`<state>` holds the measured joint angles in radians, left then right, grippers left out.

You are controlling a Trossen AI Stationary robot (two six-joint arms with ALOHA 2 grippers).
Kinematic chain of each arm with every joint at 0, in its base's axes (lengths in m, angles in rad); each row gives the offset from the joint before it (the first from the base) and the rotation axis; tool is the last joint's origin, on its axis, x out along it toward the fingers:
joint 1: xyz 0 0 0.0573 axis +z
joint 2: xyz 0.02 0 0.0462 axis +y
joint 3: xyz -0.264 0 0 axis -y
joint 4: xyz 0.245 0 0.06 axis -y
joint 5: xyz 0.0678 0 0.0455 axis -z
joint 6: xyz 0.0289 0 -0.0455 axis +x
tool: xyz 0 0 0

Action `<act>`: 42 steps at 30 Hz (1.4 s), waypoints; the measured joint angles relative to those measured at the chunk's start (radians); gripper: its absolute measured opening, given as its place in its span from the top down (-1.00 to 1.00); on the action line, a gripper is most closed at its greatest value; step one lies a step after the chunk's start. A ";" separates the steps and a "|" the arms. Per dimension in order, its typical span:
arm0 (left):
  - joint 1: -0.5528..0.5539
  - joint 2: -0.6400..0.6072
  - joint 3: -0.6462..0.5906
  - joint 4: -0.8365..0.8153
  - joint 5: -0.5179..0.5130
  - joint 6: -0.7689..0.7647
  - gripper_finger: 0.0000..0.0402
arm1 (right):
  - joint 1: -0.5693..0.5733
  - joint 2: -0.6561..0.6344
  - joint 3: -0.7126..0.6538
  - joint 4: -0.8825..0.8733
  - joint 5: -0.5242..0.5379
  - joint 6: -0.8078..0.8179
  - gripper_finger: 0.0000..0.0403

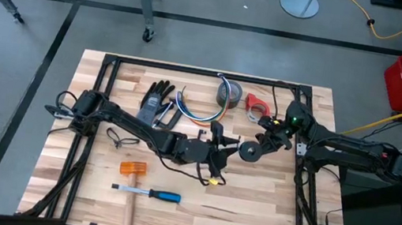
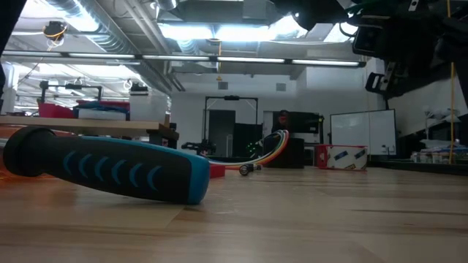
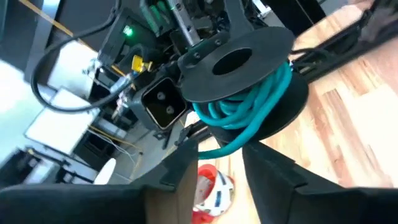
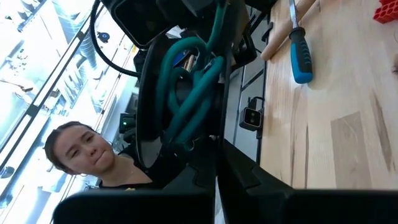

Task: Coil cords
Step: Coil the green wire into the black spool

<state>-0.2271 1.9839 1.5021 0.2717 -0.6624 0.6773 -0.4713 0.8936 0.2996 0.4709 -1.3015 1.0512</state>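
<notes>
While the two arms met above the middle of the table, the work appeared to be mid-winding: a teal cord [image 3: 249, 112] lay in loose loops round a black spool [image 3: 239, 68]. The right gripper [image 1: 257, 150] carried that spool at its tip, its fingers closed on the spool's rim as the right wrist view showed. Directly facing it, the left gripper [image 1: 218, 149] had its fingers [image 3: 273, 174] parted a little, and a strand of the teal cord ran down between them; whether they pinched it I could not tell.

Behind both grippers, toward the far edge, the bundle of coloured cords [image 1: 194, 112] lay unwound beside a black glove [image 1: 156, 103], with a grey tape roll [image 1: 228, 93] and a red tape ring [image 1: 256, 105] close by. Nearer than the left gripper lay a blue-handled screwdriver [image 1: 149, 193].

Judging from this, the next move called for feeding the loose strand onto the spool under light tension, so that the slack loops would not slip off.
</notes>
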 joint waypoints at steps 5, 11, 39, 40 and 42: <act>-0.015 0.000 0.001 -0.069 0.016 0.144 0.34 | 0.000 0.000 0.000 0.010 -0.005 -0.001 0.99; -0.023 0.000 0.000 -0.108 0.050 0.177 0.42 | 0.000 0.000 0.000 0.011 -0.010 -0.002 0.99; -0.032 0.045 -0.001 0.103 0.072 -0.506 0.48 | 0.000 0.000 0.000 0.068 0.695 -0.510 0.99; -0.022 0.057 -0.002 0.121 0.072 -0.592 0.48 | 0.000 0.000 0.000 0.080 0.735 -0.547 0.99; -0.004 0.074 -0.002 0.160 0.071 -0.748 0.48 | 0.000 0.000 0.000 0.106 0.787 -0.609 0.99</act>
<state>-0.2306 2.0583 1.5005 0.4317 -0.5910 -0.0702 -0.4709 0.8936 0.3000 0.5767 -0.5149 0.4425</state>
